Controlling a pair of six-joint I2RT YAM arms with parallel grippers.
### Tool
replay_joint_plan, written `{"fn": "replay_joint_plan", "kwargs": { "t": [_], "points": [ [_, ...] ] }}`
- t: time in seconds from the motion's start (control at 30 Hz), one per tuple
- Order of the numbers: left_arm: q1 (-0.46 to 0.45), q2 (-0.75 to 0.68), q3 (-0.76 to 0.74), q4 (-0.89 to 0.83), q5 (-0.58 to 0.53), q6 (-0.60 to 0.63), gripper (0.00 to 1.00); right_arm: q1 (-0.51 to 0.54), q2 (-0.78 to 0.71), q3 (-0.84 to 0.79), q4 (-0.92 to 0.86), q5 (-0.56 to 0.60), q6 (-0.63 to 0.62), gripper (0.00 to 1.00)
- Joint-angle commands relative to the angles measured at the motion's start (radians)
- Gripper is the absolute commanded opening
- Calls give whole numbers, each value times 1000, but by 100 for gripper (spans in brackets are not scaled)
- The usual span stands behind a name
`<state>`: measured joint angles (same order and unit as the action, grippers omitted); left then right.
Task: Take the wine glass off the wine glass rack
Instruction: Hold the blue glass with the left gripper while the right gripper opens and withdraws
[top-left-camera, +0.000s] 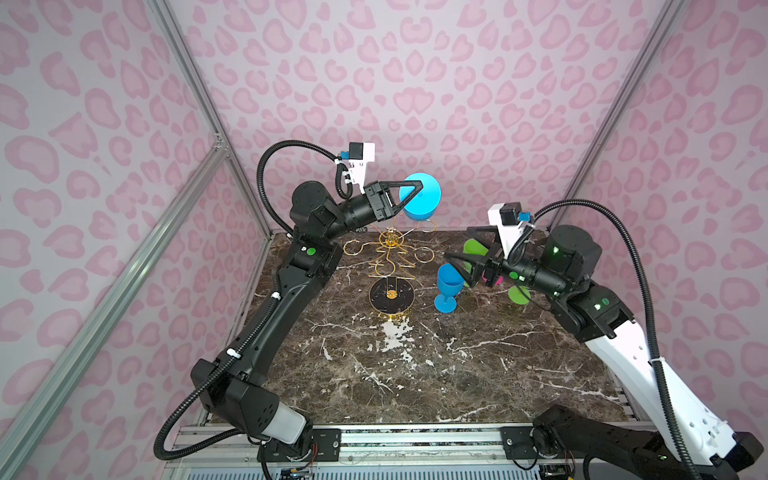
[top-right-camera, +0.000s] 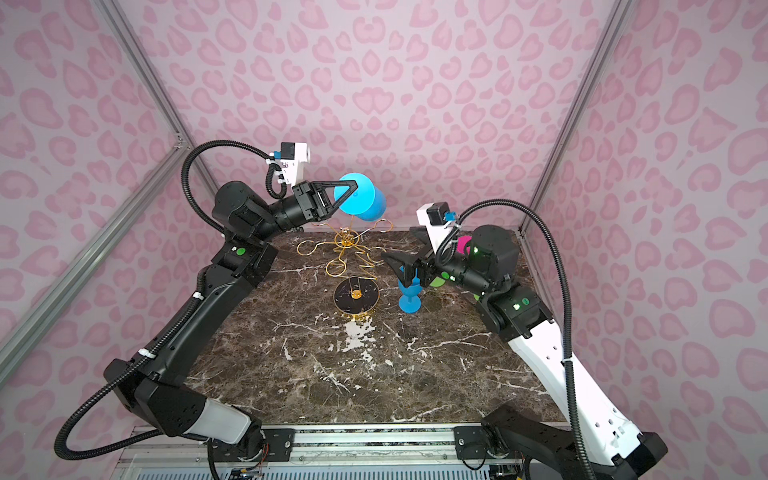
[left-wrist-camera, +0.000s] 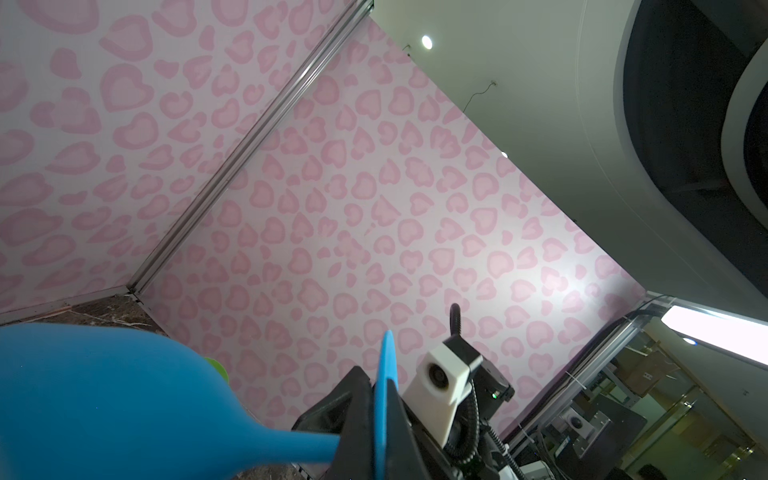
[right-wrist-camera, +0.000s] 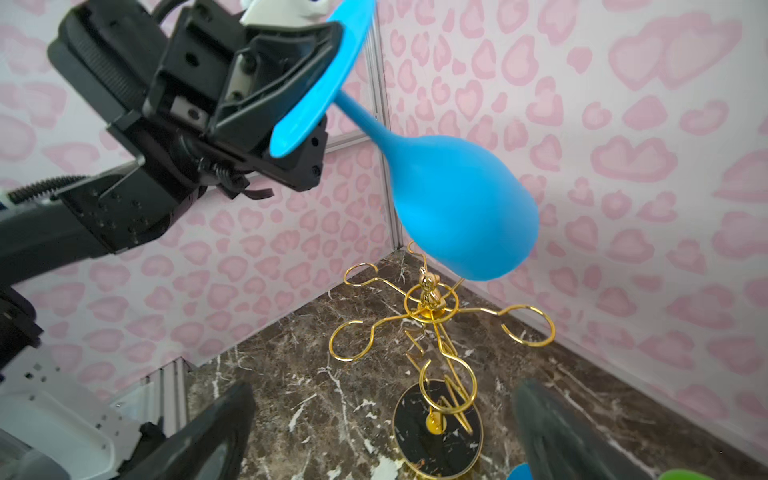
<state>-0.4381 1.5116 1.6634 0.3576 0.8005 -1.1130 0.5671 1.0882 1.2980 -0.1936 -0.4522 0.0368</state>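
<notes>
1. Top views: the marble table (top-left-camera: 415, 374) carried the wine glass rack (top-left-camera: 392, 259), upright between the two arms. A second blue glass (top-left-camera: 446, 291) stood upright just right of the rack's base. Green glasses (top-left-camera: 471, 249) and a pink item (top-right-camera: 463, 244) sat behind the right arm, partly hidden by it.
2. Both top views: the left gripper (top-left-camera: 417, 189) was clenched on the wine glass (top-left-camera: 424, 203), held in the air above the rack's far arms. The right gripper (top-left-camera: 459, 247) stood spread wide, grasping nothing, high above the table.
3. Left wrist view: the fingers (left-wrist-camera: 353, 415) pinched the glass's flat foot (left-wrist-camera: 386, 386) edge-on. The stem and bowl (left-wrist-camera: 104, 395) reached away from the gripper; the bowl's inside could not be seen.
4. Right wrist view: the wine glass (right-wrist-camera: 457, 208) hung tilted, foot uppermost, its mouth pointing down near the rack's crown (right-wrist-camera: 430, 291). Contact there could not be determined. The rack's visible loops stood bare. The right gripper's own fingers (right-wrist-camera: 208, 436) flanked the rack's base, well apart.
</notes>
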Motion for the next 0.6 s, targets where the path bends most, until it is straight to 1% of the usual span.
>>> {"fn": "replay_joint_plan", "kwargs": {
  "t": [0.0,0.2,0.33,0.47,0.57],
  "points": [
    [5,-16,-4,88,9,-99,4,67,-13,-82,248,232,-215,98],
    [9,-32,-20,91,12,-152,4,107,26,-164,495,337,-292,98],
    [11,-42,-33,96,13,-164,4,107,55,-211,658,348,-307,98],
    [12,-49,-54,112,16,-187,4,106,109,-189,702,349,-304,98],
    [13,-53,-64,120,11,-195,4,108,149,-173,741,322,-290,98]
  ]
}}
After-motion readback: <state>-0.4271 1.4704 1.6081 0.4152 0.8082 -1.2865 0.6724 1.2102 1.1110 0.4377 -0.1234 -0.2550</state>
